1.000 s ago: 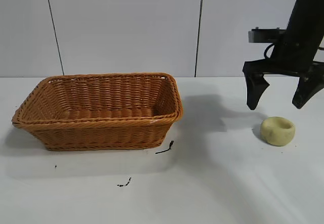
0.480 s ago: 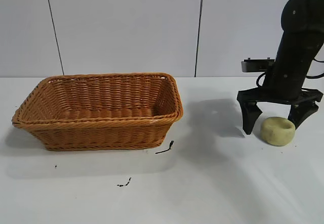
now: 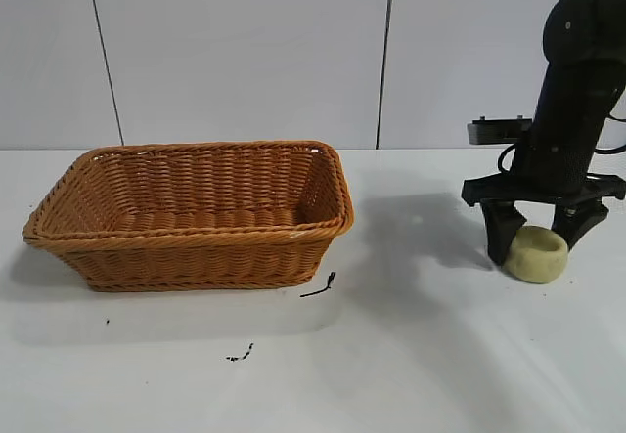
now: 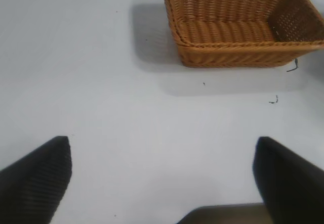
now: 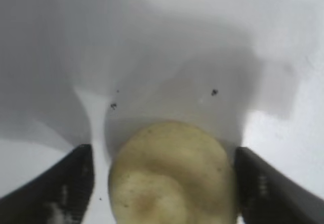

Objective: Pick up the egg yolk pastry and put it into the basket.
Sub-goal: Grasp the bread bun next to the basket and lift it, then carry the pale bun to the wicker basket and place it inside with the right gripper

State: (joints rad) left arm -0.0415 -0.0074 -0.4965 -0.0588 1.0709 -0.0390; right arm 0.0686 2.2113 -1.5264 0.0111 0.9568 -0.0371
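Note:
The egg yolk pastry (image 3: 536, 255), a small pale yellow-green lump, rests on the white table at the right. My right gripper (image 3: 537, 247) reaches down over it with one black finger on each side, shut on it. The right wrist view shows the pastry (image 5: 172, 183) filling the space inside that gripper (image 5: 164, 149), with only a sliver of table showing beside one finger. The orange-brown wicker basket (image 3: 196, 257) stands at the left with nothing in it. My left gripper (image 4: 161, 143) hangs open over bare table, far from the basket (image 4: 243, 57).
Two small black scraps (image 3: 319, 286) (image 3: 241, 355) lie on the table in front of the basket. A broad stretch of white table separates the basket from the pastry. A white panelled wall closes off the back.
My right gripper came down around the pastry and its fingers closed in from wide apart onto its sides. The pastry and basket have not moved.

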